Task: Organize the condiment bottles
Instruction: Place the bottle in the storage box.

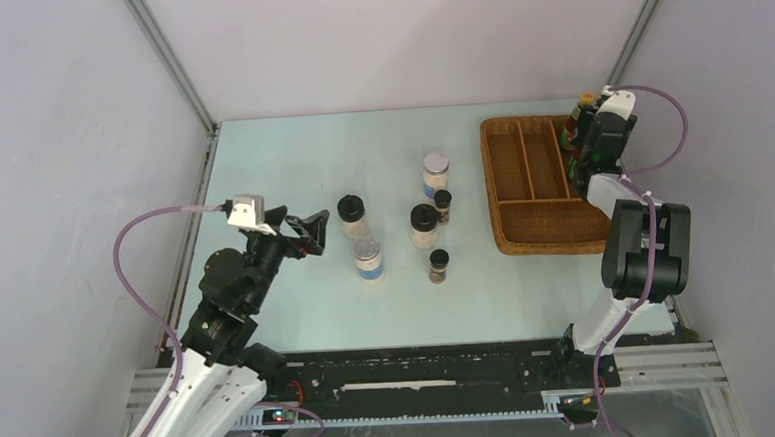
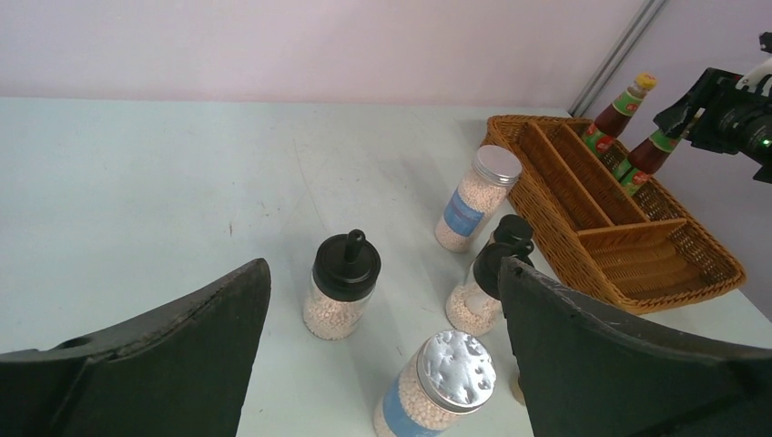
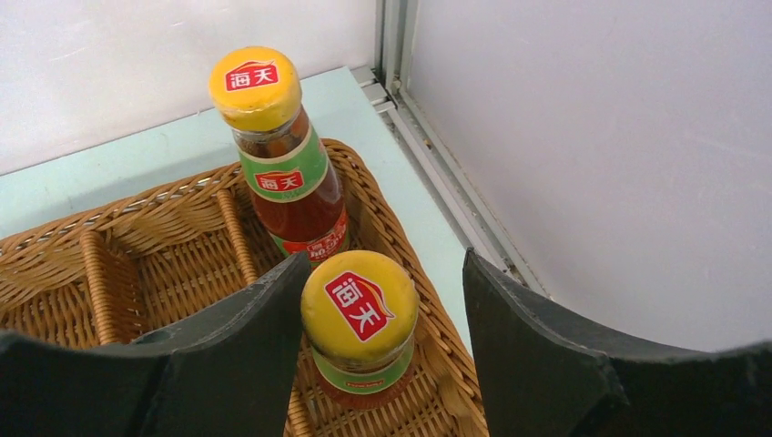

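Two red sauce bottles with yellow-orange caps stand in the wicker tray's right lane, the far bottle behind the near bottle. My right gripper is open around the near one's cap: the left finger lies close against it, the right finger is apart. Out on the table stand two black-lidded jars, two silver-lidded blue-label jars and two tiny dark jars. My left gripper hovers open and holds nothing, left of the near black-lidded jar and silver-lidded jar.
The tray sits at the table's right side, with three long lanes and a cross compartment at its near end holding nothing. Grey walls close in the table; the back right corner post stands just behind the tray.
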{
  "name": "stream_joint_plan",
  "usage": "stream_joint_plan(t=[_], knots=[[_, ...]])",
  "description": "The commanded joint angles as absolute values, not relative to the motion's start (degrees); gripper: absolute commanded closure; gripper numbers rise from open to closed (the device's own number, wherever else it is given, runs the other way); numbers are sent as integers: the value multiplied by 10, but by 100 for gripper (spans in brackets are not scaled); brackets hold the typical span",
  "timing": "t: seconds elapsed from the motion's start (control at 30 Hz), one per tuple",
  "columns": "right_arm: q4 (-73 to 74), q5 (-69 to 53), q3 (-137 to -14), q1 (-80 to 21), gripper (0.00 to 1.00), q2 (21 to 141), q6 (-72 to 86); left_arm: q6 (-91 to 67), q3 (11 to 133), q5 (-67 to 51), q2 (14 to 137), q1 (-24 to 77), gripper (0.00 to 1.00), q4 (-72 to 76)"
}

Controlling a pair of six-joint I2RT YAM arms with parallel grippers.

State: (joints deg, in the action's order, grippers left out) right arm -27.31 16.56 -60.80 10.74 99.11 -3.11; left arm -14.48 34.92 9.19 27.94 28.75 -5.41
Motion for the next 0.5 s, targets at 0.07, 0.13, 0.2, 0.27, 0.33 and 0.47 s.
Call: stream_joint_plan(t=[0.07,0.13,0.2,0.27,0.33,0.47], knots=[[-310,204,-617,101,29,944,-28,-141,355,82,269,290,0,-57],[-309,209,-616,99,28,933,-28,-142,355,83,265,290,0,-57],[-310,214,-617,95,28,921,-30,-143,356,83,262,290,0,-59],[-311,219,-617,90,27,910,-34,-144,355,83,258,290,0,-63],[-312,226,-617,85,27,895,-38,-144,355,84,253,290,0,-65],[-315,237,-617,71,26,868,-47,-146,354,86,242,290,0,-73]])
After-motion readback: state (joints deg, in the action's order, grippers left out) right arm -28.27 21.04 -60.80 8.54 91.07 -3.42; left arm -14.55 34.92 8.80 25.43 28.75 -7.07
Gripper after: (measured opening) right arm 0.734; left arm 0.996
